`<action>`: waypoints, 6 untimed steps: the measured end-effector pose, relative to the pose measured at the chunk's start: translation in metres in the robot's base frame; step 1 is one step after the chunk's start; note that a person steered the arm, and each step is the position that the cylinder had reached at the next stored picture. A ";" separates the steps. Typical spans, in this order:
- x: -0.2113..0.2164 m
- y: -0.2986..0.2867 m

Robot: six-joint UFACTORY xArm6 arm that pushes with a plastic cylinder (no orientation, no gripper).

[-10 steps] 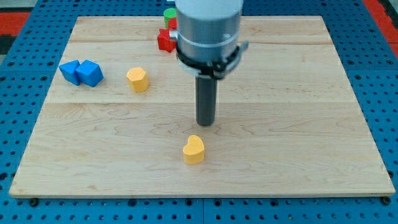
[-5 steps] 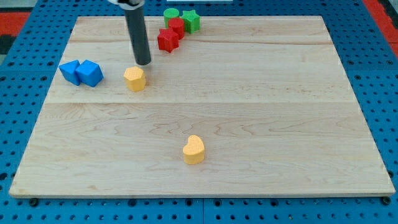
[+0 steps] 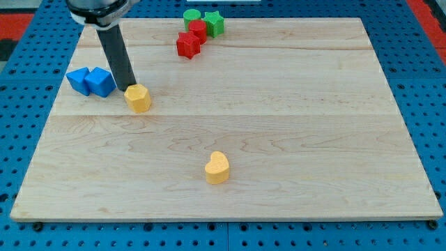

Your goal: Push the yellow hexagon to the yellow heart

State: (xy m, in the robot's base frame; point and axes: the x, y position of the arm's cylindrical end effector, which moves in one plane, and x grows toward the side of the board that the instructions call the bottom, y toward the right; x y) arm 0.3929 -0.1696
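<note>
Over on the view's left sat two blue blocks touching each other, and just to their right my tip was down on the wooden board – a bare rod with nothing to open or close and nothing held, just pressed against the upper-left edge of the yellow hexagon. The yellow heart was well apart from it, lower and further right near the board's bottom middle. Up at the top – right of the rod – two red blocks and two green blocks were bunched together.
</note>
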 end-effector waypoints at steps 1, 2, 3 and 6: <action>0.032 0.044; 0.063 0.092; 0.076 0.115; 0.098 0.112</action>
